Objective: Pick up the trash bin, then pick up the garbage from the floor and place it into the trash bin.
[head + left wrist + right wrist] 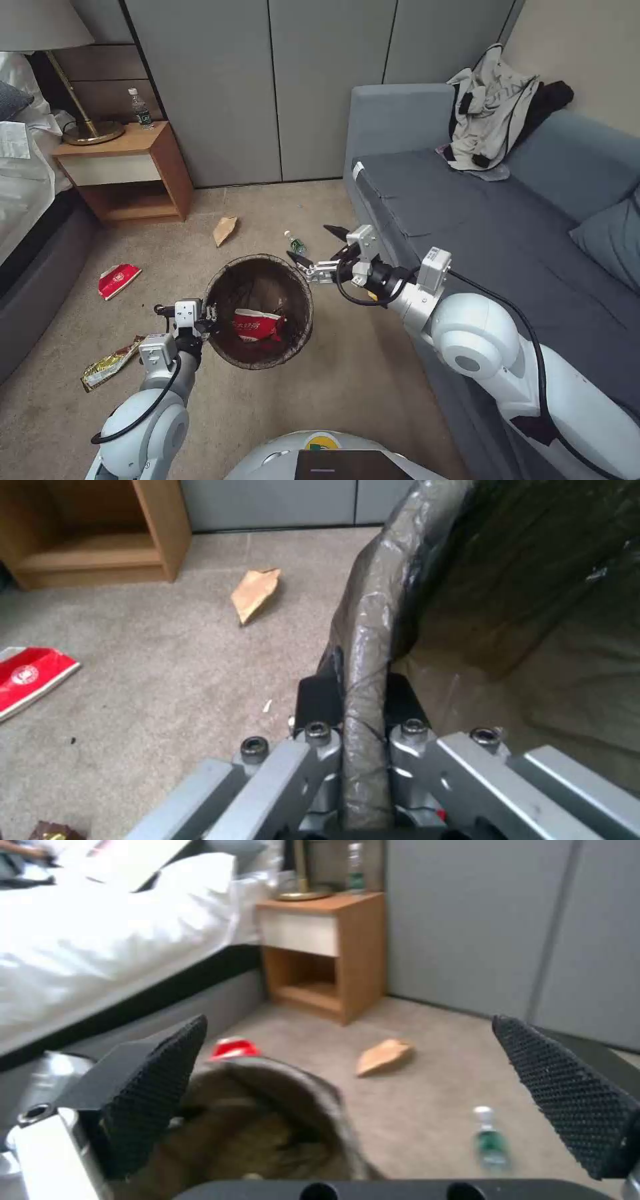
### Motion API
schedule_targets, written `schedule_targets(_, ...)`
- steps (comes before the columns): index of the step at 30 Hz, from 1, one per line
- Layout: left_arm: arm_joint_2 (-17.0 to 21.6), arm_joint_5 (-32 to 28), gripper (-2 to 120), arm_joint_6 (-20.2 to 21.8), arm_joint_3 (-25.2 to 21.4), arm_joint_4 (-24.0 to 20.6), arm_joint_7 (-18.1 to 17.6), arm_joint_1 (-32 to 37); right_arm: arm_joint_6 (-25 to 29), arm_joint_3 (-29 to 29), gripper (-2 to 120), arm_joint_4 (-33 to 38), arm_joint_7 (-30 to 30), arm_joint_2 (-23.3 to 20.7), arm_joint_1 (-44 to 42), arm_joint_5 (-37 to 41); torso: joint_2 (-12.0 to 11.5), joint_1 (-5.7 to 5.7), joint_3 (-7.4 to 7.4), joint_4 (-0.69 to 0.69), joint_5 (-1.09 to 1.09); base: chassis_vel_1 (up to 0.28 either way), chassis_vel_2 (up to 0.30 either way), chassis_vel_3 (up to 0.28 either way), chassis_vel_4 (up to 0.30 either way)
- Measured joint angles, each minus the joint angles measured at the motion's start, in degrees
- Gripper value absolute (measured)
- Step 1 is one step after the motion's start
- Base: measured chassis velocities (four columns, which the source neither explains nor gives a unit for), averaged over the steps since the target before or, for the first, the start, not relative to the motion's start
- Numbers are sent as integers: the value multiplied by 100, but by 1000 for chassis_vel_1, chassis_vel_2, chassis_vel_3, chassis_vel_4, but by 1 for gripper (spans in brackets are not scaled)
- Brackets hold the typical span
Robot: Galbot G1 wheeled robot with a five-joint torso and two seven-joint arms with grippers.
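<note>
Beige carpet (373, 373) between bed, nightstand (127, 170) and grey sofa (507, 227). Bag-lined trash bin (259, 310) contains a red carton (257, 327). Left gripper (203, 323) clenched on its rim; right gripper (320, 250) spread wide, empty.

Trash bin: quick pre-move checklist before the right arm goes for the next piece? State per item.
1. Left gripper clamped on the trash bin rim: ok, fingers on both sides of the lined rim.
2. Bin mouth facing up: ok, a red-and-white carton lies inside.
3. Right gripper free: ok, open and holding nothing, beside the bin's far rim.
4. Nearest target: ok, the green-labelled bottle lies on the carpet just past that gripper.
5. Litter left on the floor: not ok, brown paper bag, red carton and gold wrapper remain.
</note>
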State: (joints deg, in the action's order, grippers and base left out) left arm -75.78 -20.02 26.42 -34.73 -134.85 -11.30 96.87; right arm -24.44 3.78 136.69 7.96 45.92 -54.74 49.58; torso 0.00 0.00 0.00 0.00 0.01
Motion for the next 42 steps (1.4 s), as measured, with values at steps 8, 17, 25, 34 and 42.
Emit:
schedule_targets(8,7,-23,0,-13,-54,-26,-8,16,603,413,100,-9,17,248,-1073,-1251,0,0,0,0,0,0,0,0,0)
schedule_targets(17,12,-27,0,-16,-68,-37,-11,26,960,1266,100,65,-127,781,-2421,-2065,0,0,0,-2,0,0,0,0,0)
schedule_targets(25,5,-20,0,-16,-58,-39,-15,26,1128,1657,100,104,-242,1163,-2994,-2705,0,-1,0,1,-1,0,0,0,0)
schedule_targets(34,-14,0,0,-24,-85,-56,-22,36,1379,2008,100,124,-313,1667,-3601,-3325,0,0,0,0,-1,0,0,0,0)
schedule_targets(42,-17,16,0,-65,-119,-61,-23,57,1879,2405,100,81,-446,2266,-4248,-3984,0,0,0,0,-1,0,0,0,0)
